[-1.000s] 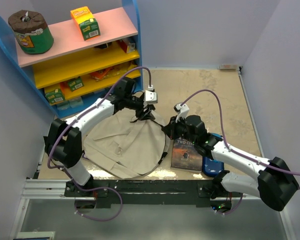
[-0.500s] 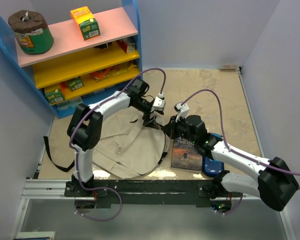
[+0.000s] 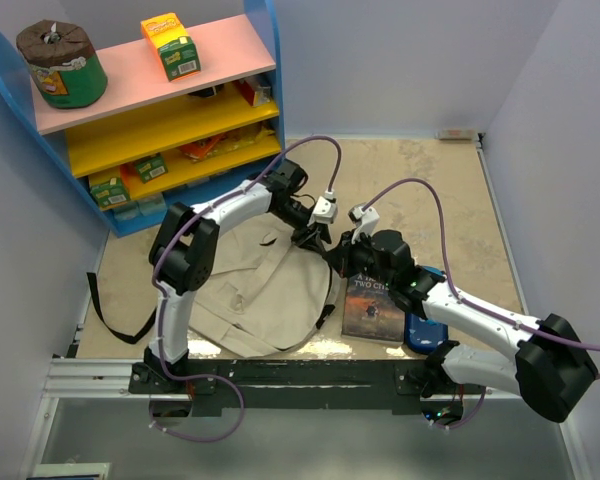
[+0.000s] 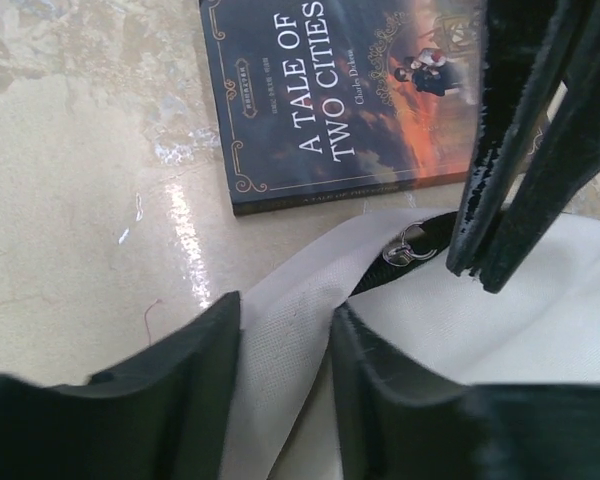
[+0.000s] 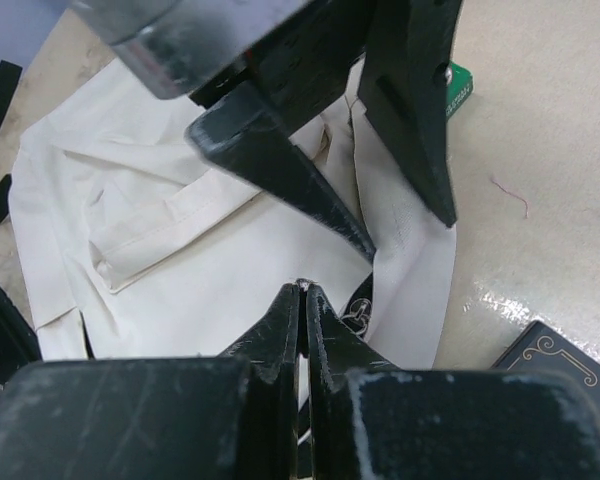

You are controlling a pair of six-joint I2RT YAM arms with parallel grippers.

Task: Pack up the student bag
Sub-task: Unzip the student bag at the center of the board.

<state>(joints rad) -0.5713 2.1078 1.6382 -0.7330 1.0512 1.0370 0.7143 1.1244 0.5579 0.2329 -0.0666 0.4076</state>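
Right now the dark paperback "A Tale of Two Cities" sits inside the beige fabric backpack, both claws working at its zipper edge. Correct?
Not inside. The dark paperback "A Tale of Two Cities" lies on the table beside the beige fabric backpack, as the top external view shows. Both claws, left and right, are at its zipper edge.

A dark paperback book (image 3: 372,305) titled "A Tale of Two Cities" lies flat on the beige table (image 3: 430,190), at about five o'clock from the table's middle. Just beside it, at its three o'clock, rests a glossy blue pencil case (image 3: 423,330). At ten o'clock stands a blue-framed shelf unit (image 3: 170,95) with pink and yellow boards; its top board carries a brown-and-green round tub (image 3: 62,65) and an orange-and-green carton (image 3: 171,45).
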